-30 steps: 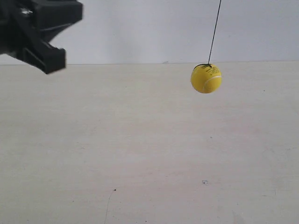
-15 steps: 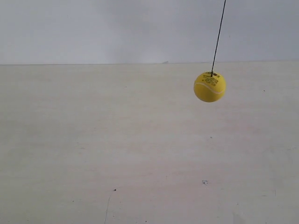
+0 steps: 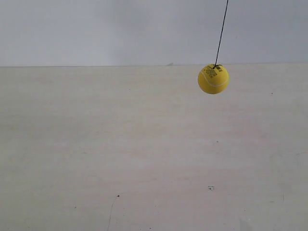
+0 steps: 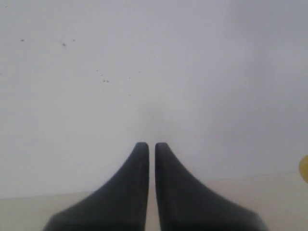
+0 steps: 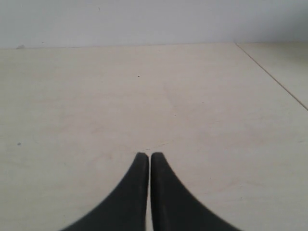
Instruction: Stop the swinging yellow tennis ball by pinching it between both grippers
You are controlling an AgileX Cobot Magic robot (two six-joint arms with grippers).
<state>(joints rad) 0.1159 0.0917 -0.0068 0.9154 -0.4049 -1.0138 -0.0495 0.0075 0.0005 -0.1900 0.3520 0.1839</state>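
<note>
The yellow tennis ball (image 3: 213,79) hangs on a thin dark string (image 3: 221,30) at the upper right of the exterior view, above the pale table; no arm shows in that view. A sliver of the yellow ball (image 4: 304,168) also peeks in at the edge of the left wrist view. My left gripper (image 4: 151,145) is shut with nothing between its black pointed jaws and faces a white wall. In the right wrist view my right gripper (image 5: 146,155) is shut and empty over the table, and the ball is out of that view.
A pale wooden table (image 3: 144,154) fills the lower scene, with a white wall (image 3: 120,29) behind it. The right wrist view shows a seam (image 5: 272,77) running across the table surface.
The black arm at the exterior view's upper left a second ago has left that view. The ball dropped a little, drifted right, then rose back.
</note>
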